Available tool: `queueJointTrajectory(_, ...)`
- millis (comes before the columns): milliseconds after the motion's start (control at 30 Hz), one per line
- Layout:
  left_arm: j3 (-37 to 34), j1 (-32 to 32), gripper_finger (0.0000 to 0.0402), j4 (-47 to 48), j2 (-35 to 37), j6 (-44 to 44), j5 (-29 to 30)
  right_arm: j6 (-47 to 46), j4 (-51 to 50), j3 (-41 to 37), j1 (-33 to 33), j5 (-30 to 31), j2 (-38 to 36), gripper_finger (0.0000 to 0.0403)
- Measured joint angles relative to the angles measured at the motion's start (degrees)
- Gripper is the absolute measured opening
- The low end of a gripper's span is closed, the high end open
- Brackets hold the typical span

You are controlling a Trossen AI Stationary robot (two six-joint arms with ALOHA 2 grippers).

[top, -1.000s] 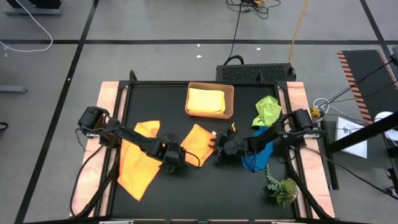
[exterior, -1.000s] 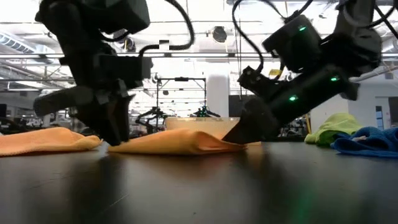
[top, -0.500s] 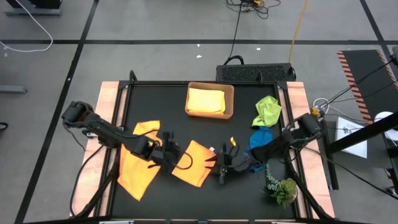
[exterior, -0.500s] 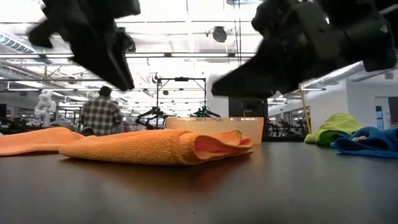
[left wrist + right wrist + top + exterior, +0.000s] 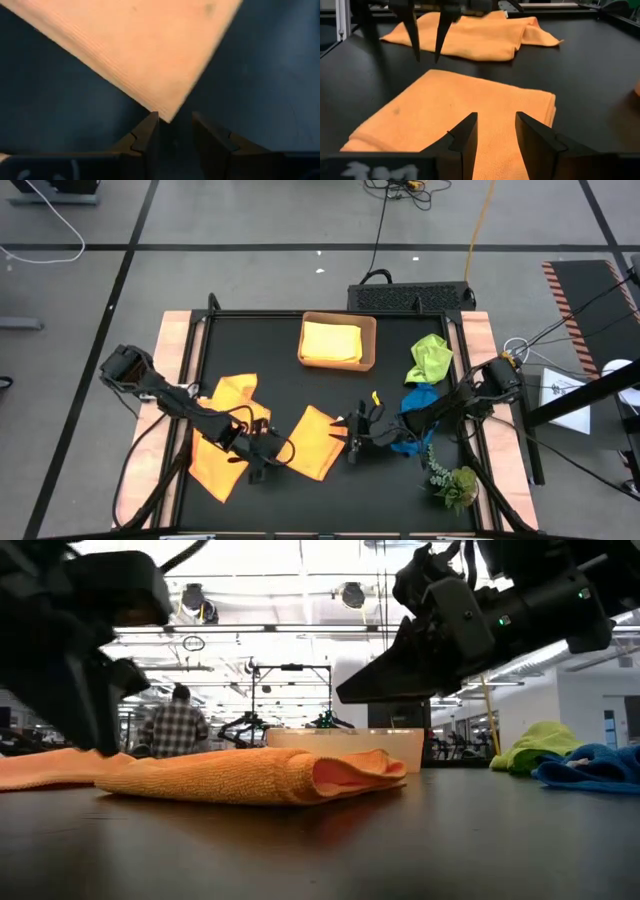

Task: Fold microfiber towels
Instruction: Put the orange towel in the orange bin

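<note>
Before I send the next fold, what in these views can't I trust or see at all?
- Blue towel: high view, the right arm crosses it, so its middle is hidden.
- Unfolded orange towel: high view, the left arm covers its middle.
- Yellow towel in the tray: low view shows only the tray wall.
- Left pincer: low view, cut off at the picture's edge.

Overhead, table-level, two perhaps low wrist views

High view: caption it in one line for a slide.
Both grippers, left and right, flank a folded orange microfiber towel, empty jaws parted.
</note>
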State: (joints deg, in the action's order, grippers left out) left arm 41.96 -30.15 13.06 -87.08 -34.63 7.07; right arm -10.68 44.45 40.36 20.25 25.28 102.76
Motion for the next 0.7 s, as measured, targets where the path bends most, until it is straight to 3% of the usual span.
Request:
queueJointTrajectory(100,-2.38,-2.17,0.0118,-5.55,0.03,3.09,2.44,0.51,0.04,-0.02,0.0,0.0,0.02,0.0125)
queueJointTrajectory(367,0.68,-11.14,0.0117,-8.6,-1.65,19.24,21.11,0.88,0.33,-0.02,-0.08,0.04,0.0,0.0125)
queueJointTrajectory(700,14.43,-12.19,0.0118,-9.79,-18.28,35.35,24.84,0.88,1.2,-0.02,-0.8,0.04,0.0,0.0125)
